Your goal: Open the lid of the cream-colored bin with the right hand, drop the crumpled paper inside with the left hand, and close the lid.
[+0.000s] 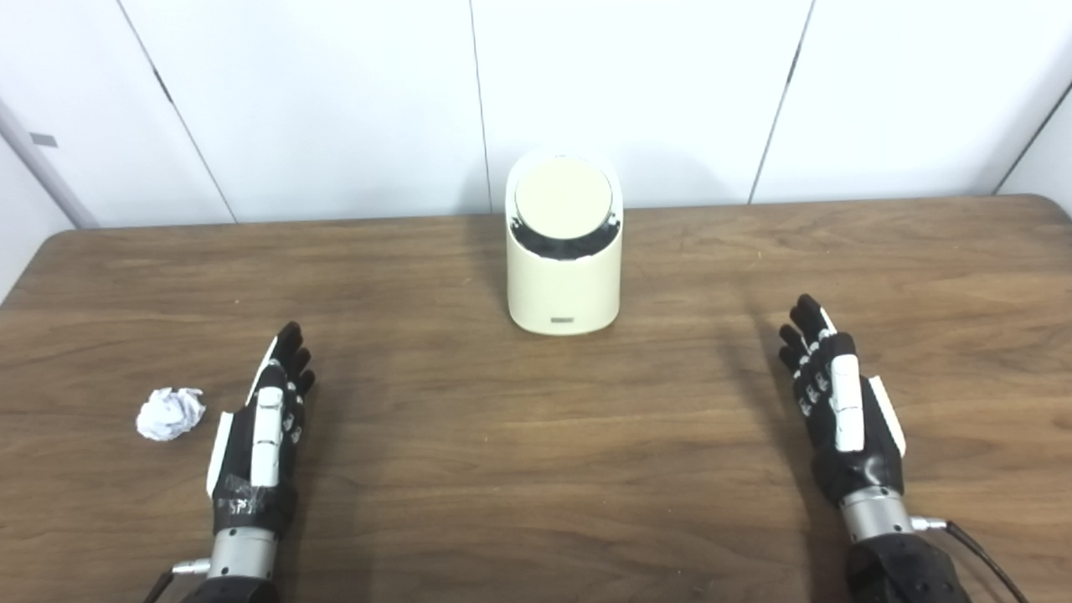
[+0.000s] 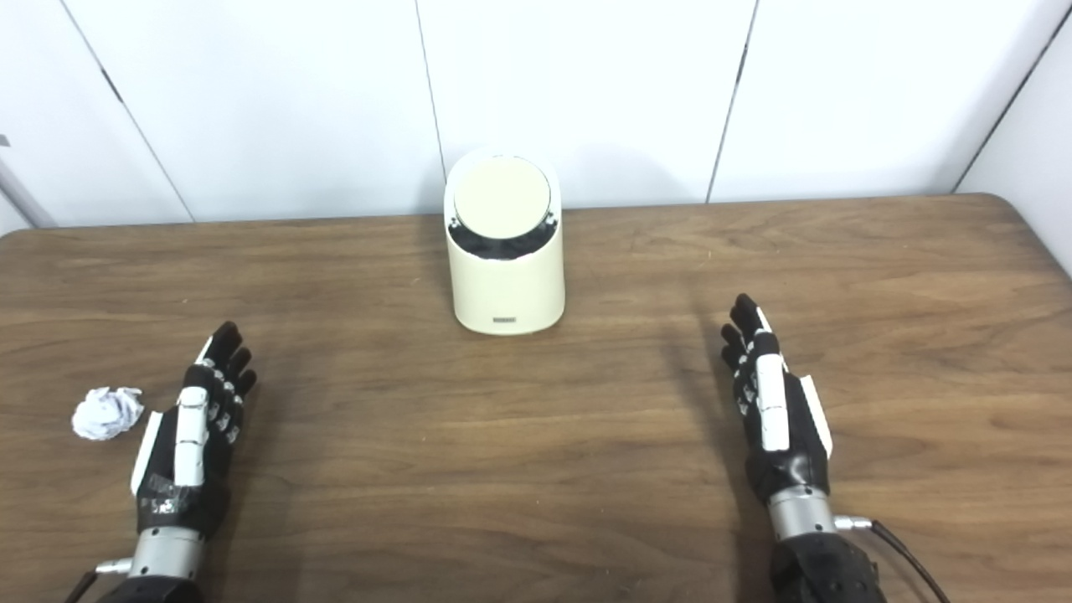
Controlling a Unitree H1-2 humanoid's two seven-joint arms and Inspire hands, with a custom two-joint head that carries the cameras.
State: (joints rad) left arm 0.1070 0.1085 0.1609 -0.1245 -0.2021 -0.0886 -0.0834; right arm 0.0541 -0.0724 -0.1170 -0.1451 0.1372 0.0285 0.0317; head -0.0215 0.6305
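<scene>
The cream-colored bin (image 1: 563,285) stands upright at the back middle of the wooden table (image 1: 519,469). Its round lid (image 1: 562,198) is tilted toward me, with a dark gap showing under its front edge. A crumpled white paper ball (image 1: 170,413) lies on the table at the left, just left of my left hand (image 1: 266,423). The left hand is open and empty, fingers straight and pointing away. My right hand (image 1: 837,398) is open and empty too, on the right side, well in front and to the right of the bin.
White wall panels (image 1: 335,100) rise behind the table's far edge. The table's rounded corners show at the back left and back right. Bare wood lies between the hands and the bin.
</scene>
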